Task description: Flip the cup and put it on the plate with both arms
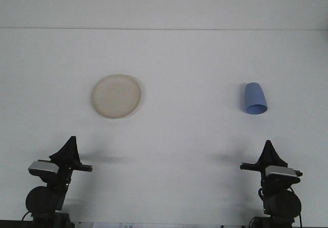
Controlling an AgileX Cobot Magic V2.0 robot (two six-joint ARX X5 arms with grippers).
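A round cream plate [117, 96] lies flat on the white table, left of centre. A blue cup [254, 99] rests at the right, its narrow end toward the far side and its wide rim toward me; its opening shows. My left gripper [72, 139] sits low at the near left edge, well short of the plate, its fingers drawn together to a point with nothing in them. At the near right, my right gripper [267, 143] is shut and empty too, a good way in front of the cup.
The white table [184, 136] stretches back to a pale wall, its far edge running across the top of the view. Both arm bases stand at the near corners.
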